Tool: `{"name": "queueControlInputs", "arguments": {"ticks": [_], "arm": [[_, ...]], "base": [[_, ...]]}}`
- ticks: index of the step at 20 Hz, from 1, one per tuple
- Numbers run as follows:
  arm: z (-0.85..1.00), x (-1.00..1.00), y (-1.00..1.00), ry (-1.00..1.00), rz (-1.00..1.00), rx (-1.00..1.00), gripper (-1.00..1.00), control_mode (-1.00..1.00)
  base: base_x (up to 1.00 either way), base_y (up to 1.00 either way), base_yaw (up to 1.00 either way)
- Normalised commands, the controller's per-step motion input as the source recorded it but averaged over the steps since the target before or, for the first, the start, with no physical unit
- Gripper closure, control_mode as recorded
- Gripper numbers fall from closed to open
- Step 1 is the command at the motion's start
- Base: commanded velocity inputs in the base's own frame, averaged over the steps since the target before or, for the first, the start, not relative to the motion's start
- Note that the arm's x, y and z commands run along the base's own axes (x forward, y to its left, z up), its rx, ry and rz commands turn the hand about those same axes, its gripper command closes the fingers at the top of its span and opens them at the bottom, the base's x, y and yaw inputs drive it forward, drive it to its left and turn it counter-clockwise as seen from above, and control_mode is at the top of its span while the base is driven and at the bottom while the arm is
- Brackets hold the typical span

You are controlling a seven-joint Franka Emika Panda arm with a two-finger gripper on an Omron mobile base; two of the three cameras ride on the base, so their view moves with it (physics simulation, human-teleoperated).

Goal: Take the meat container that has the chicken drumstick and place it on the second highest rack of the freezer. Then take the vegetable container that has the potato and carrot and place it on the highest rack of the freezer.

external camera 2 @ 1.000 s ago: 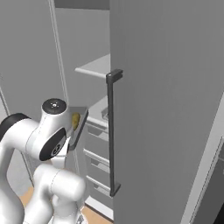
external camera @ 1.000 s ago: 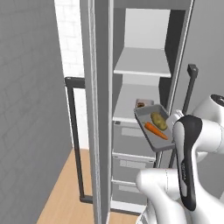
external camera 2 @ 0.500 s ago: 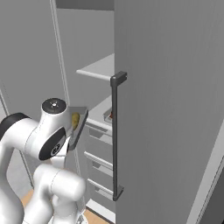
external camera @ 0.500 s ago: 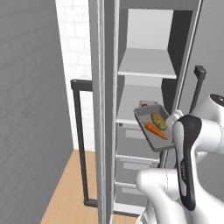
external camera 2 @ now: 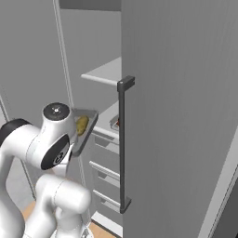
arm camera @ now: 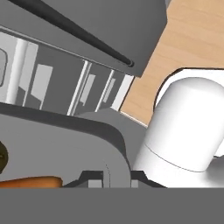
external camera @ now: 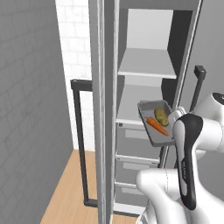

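Left base view looks forward from behind the arm's left into the open freezer (external camera: 144, 70); right base view faces the same freezer (external camera 2: 186, 93) from the right; hand view sits close above the vegetable container (arm camera: 65, 140)

I see flat, even, rendered light with no glare and only soft shading inside the tall narrow grey freezer cabinet (external camera: 144, 87). Edges look slightly soft and pixelated. My hand view is dimmer, with near surfaces looming large.

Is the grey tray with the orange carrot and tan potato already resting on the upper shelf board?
No, the grey tray hangs in front of the lower shelf board.
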Motion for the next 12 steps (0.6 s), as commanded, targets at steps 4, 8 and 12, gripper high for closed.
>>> {"name": "queueControlInputs", "arguments": {"ticks": [4,8,12], "arm": [[0.66,0.14,0.0,-0.13,-0.24,0.06,1.0,-1.0],[0.55,-0.01,0.0,-0.2,-0.18,0.05,1.0,-1.0],[0.4,-0.17,0.05,-0.21,-0.09,0.0,1.0,-1.0]], "base": [[0.0,0.0,0.0],[0.0,0.0,0.0],[0.0,0.0,0.0]]}}
